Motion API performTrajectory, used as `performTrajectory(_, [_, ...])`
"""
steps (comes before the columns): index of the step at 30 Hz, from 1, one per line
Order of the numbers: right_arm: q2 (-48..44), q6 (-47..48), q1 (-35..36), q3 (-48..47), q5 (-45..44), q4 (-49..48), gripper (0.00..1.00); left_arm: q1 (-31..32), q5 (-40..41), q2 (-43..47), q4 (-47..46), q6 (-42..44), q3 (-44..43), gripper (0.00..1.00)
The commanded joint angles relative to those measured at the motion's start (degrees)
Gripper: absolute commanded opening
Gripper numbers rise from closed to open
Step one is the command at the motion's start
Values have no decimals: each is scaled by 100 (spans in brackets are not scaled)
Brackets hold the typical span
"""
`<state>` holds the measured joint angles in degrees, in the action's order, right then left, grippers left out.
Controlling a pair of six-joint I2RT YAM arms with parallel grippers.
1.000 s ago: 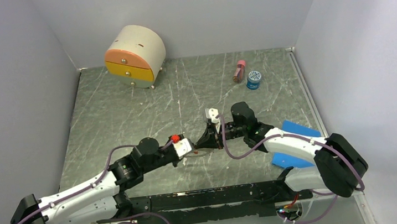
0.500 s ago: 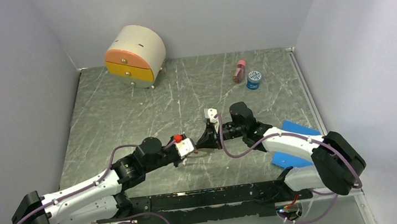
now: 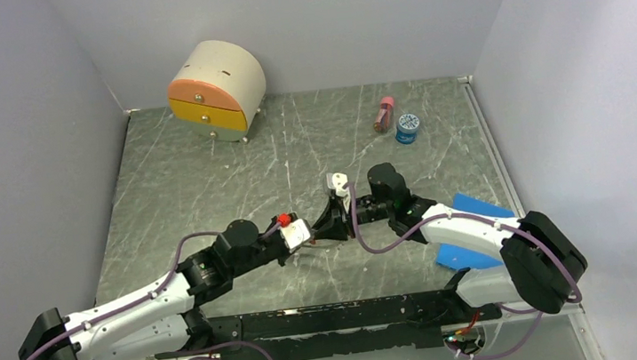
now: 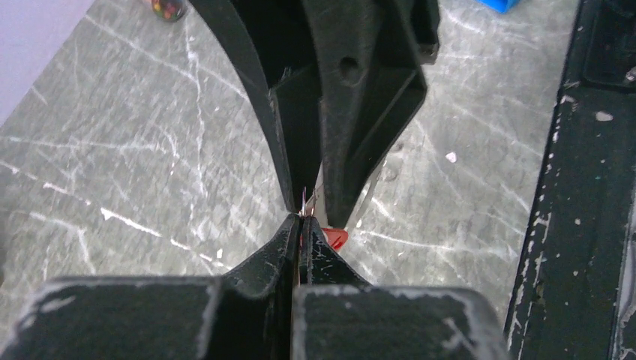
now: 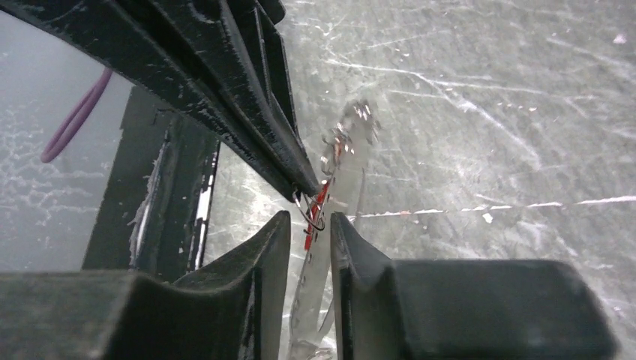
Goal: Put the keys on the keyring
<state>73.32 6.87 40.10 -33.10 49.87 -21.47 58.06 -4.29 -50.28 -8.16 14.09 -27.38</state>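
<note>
As the two arms come in from the near edge, count one left arm (image 3: 132, 307) and one right arm (image 3: 472, 226), meeting tip to tip over the middle of the tabletop (image 3: 208, 183). The left end effector (image 4: 300, 225) has its fingers pressed tight together, with a thin sliver of metal poking out at the tips. Whether that sliver belongs to a key or to the hoop, I cannot tell. The right end effector (image 5: 311, 225) faces it with its fingers slightly spread and a clear gap between them.

In that gap are the keys (image 5: 322, 196). One red tag shows for certain, and how many keys there are I cannot count through the blur. A silvery blade runs lengthwise out of the gap, slanting up and away from the right wrist camera, its glinting far end pointing out over the tabletop. Just in front of the tag, at the left fingertips, sits a small curl of wire that looks like the end of the keyring (image 5: 314, 217). The rest of the hoop is too thin to trace.

One blue piece lies on the right side of the tabletop. Further back are one pink bottle (image 3: 384, 115) and one blue-lidded jar (image 3: 408, 127), side by side. At the far left corner stands one rounded chest (image 3: 218, 88) with three drawers.
</note>
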Motion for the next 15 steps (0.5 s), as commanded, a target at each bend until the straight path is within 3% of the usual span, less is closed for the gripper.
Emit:
performTrajectory(1, [-118,-10,15,-185,29,-317,40,-14,372,152,540,39,-483,3])
performTrajectory(4, [-369,-10,11,5,-176,-512,60,-14,421,125,1395,40,-842,3])
performTrajectory(8, [-661,201,11,258,-330,-718,74,-14,421,-78,2503,-52,-1397,3])
performTrajectory(15, [-568,24,16,253,-76,-1166,74,-14,421,-712,3993,-412,-2341,3])
